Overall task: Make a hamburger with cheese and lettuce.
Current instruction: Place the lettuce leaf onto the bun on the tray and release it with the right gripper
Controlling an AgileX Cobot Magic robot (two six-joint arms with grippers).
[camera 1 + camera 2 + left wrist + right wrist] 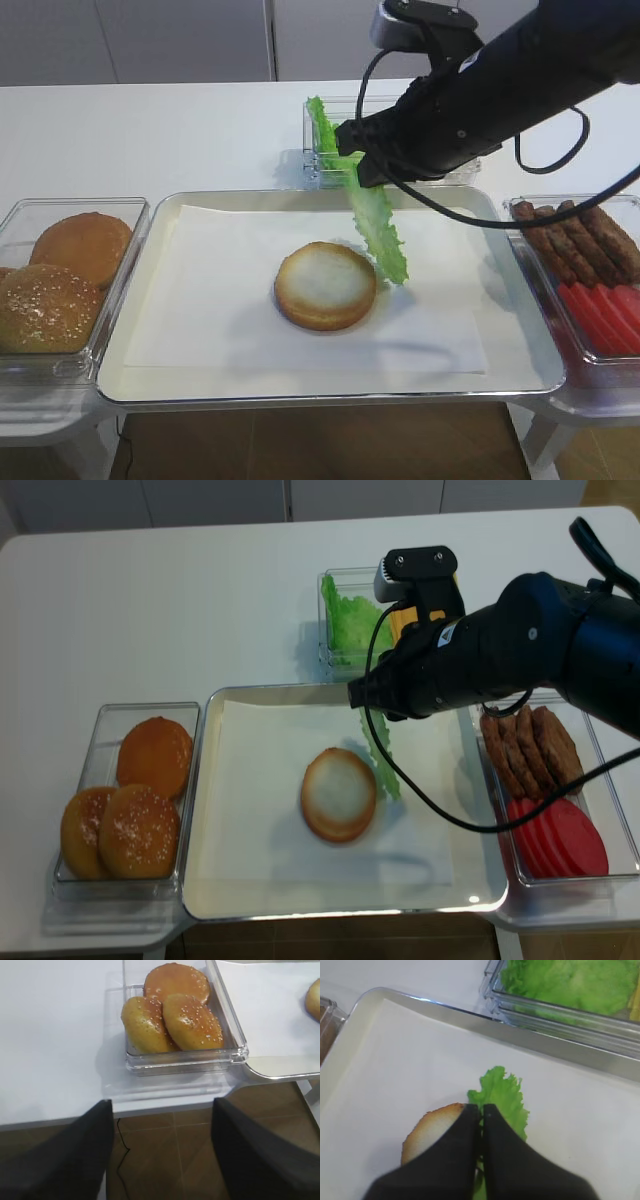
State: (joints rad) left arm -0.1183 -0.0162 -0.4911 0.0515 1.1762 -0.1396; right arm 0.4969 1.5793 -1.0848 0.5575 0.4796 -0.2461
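— Where are things standing?

— I am pinching one lettuce leaf (pixel 375 218) in my right gripper (pixel 481 1110), jaws clamped together on its upper end, so the leaf is dangling freely over the tray (pixel 160 215). Its lower frilled tip is hanging just beside the right edge of the bun half (pixel 325 285), which is lying cut face up on the white paper (pixel 220 300) in the middle of the tray. The rest of the lettuce is sitting in the clear container (pixel 560 1007) behind the tray. The cheese I am not making out clearly; only a sliver of yellow is showing at the edge of the wrist view.

— And your other side?

— My left gripper (pixel 160 1155) is hanging spread wide, holding nothing, off the table edge near the box of sesame bun tops (pixel 172 1020).

— What is worrying you?

— The leaf is floppy and hanging edge-on, off to the bun's side. If I am letting go from here, I judge it will be folding or landing half on the paper. It is also longer than the bun is wide, so it could be draping over the rim. A thin leaf may cling to my pads on release and drag.
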